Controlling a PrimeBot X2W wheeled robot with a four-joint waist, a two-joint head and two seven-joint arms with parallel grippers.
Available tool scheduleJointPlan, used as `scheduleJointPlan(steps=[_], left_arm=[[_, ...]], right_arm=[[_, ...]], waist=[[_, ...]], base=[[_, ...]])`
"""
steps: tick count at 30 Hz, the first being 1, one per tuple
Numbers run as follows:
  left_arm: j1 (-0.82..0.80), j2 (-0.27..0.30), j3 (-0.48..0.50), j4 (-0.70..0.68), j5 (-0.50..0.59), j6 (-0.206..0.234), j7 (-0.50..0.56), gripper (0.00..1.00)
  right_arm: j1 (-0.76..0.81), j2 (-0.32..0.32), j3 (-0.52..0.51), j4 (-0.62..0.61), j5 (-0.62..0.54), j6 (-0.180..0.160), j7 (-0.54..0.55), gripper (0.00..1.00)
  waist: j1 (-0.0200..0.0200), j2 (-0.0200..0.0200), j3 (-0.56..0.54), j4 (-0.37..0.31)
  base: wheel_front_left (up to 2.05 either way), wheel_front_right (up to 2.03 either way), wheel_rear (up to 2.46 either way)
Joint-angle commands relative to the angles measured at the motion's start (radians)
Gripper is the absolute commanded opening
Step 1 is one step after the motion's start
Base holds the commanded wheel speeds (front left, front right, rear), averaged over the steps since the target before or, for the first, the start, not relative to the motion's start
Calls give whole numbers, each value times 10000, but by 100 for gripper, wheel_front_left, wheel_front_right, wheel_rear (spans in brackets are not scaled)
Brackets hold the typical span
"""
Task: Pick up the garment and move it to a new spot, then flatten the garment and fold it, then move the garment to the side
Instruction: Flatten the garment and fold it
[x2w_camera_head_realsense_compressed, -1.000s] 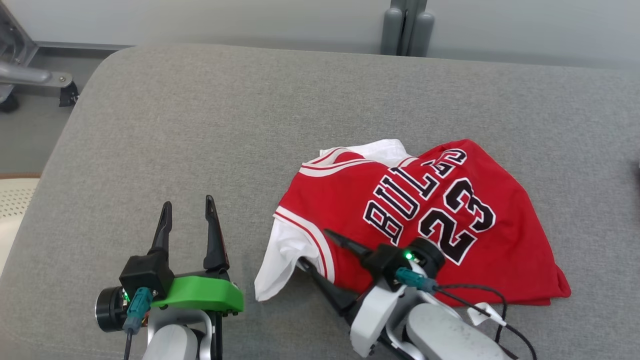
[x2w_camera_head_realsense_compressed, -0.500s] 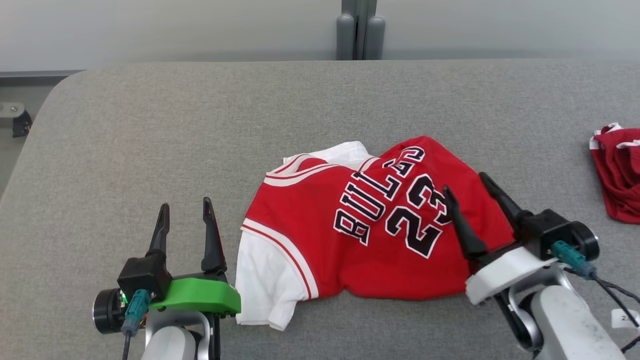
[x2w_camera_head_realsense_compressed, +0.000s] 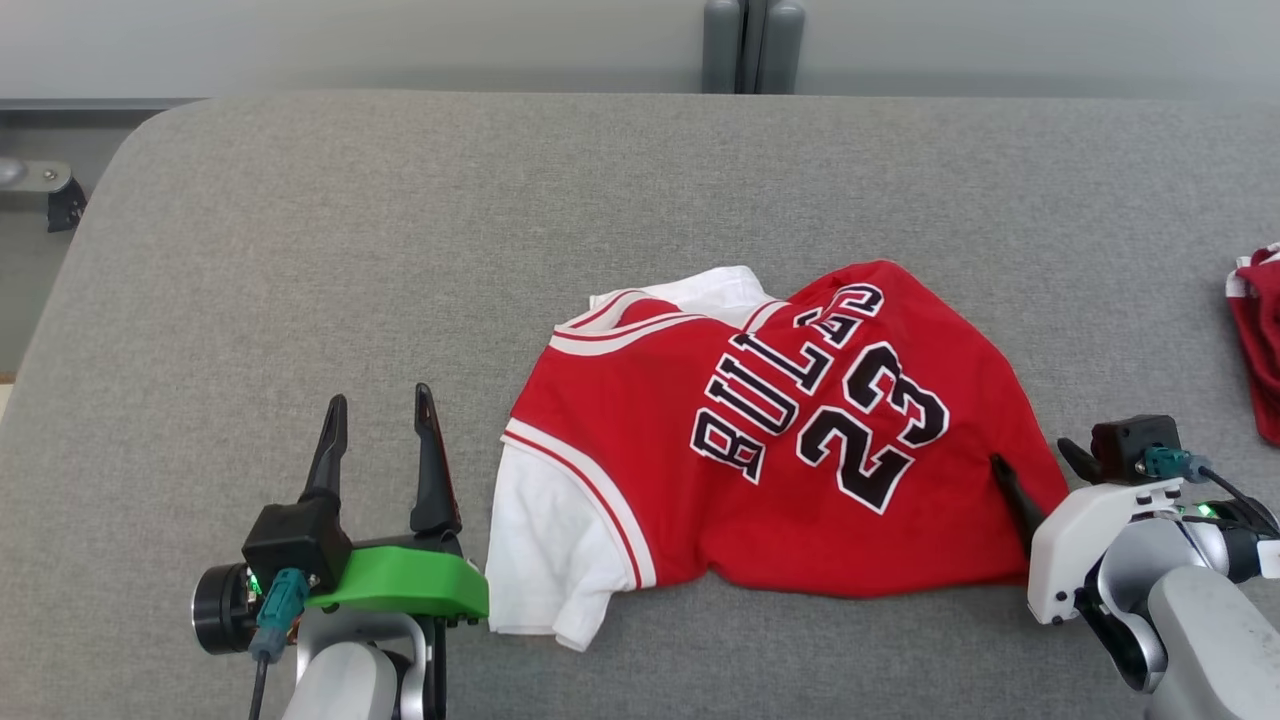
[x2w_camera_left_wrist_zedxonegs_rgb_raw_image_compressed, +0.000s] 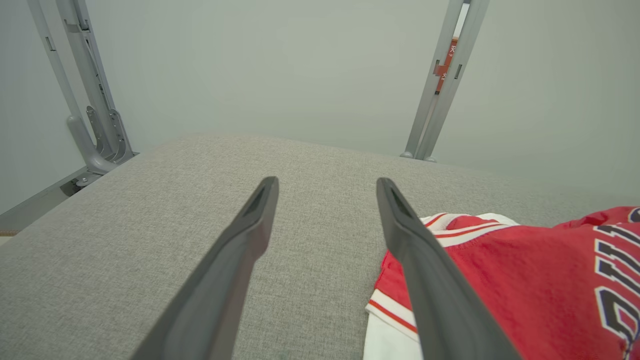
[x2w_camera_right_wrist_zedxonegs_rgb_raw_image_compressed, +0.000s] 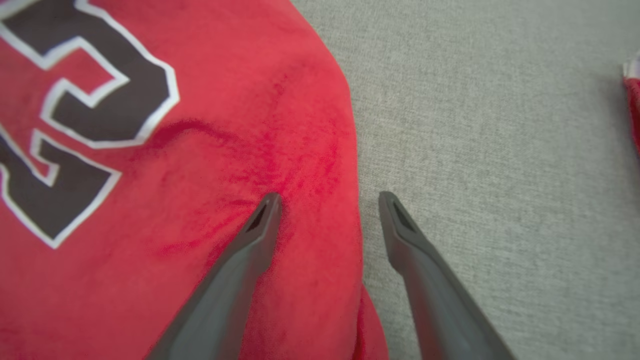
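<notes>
Swung right end effector (x2w_camera_head_realsense_compressed: 1033, 462) from white sleeve across to right-hand edge of garment (x2w_camera_head_realsense_compressed: 760, 440); now straddling red hem, released, holding nothing. Parked left end effector (x2w_camera_head_realsense_compressed: 380, 400) beside sleeve, likewise released, empty. Lying rumpled mid-counter (x2w_camera_head_realsense_compressed: 400, 230). Seemingly relocated already; flattening barely begun; folding, side move left.

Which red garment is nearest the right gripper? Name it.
The jersey numbered 23: the right gripper straddles its edge. The other red garment lies apart, farther right.

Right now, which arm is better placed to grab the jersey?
Probably the right: the right gripper stands open astride the jersey edge, one finger over cloth, one over the cushion. The left gripper, also open, sits beside the white sleeve, not over it.
</notes>
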Motion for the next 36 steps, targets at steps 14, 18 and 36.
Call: scheduleJointPlan(steps=[14,18,36], left_arm=[[-289,29,-92,-131,10,27,10,100],[-316,29,-148,-151,-27,53,10,100],[-401,29,-401,28,-42,-7,10,100]], right_arm=[[-2443,-792,913,1205,1828,-3,-34,0],[-3375,-924,686,1713,1393,-3,-124,0],[-6144,30,-520,4502,-875,-3,-1808,100]], waist=[[0,0,388,605],[0,0,454,754],[0,0,531,801]], base=[[0,0,0],[0,0,0],[0,0,0]])
